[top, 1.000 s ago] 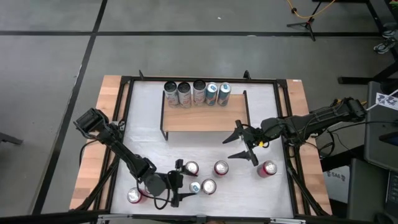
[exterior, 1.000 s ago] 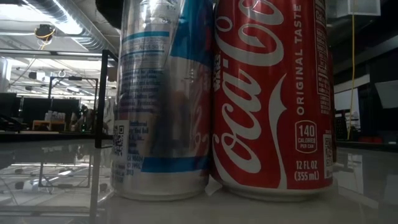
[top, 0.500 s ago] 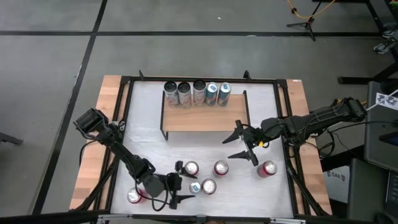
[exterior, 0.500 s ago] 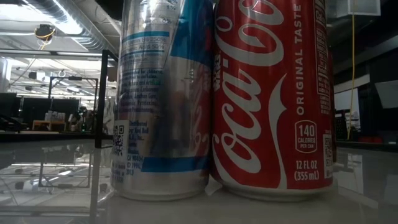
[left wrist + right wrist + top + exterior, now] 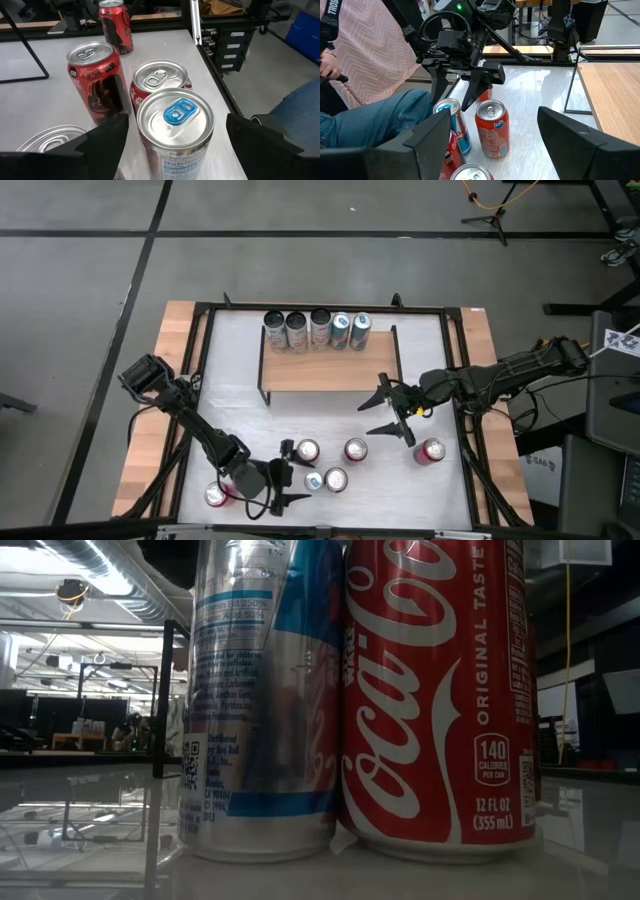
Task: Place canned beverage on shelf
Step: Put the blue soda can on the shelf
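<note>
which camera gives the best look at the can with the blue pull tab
The left wrist view: the blue-tab can fills the frame between the open left gripper fingers, top fully visible. The high view shows it small. The low view shows only its side; the right wrist view shows it partly.

Even overhead light; glare on table (image 5: 235, 370); low view bg dim.

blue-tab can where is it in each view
High: blue-tab can at the front centre, between the open fingers of the left gripper.
Low: left half.
Left wrist: bottom centre.
Right wrist: lower left.
Shared landmark: Coke can beside it.
Right gripper waits by the shelf.
</note>
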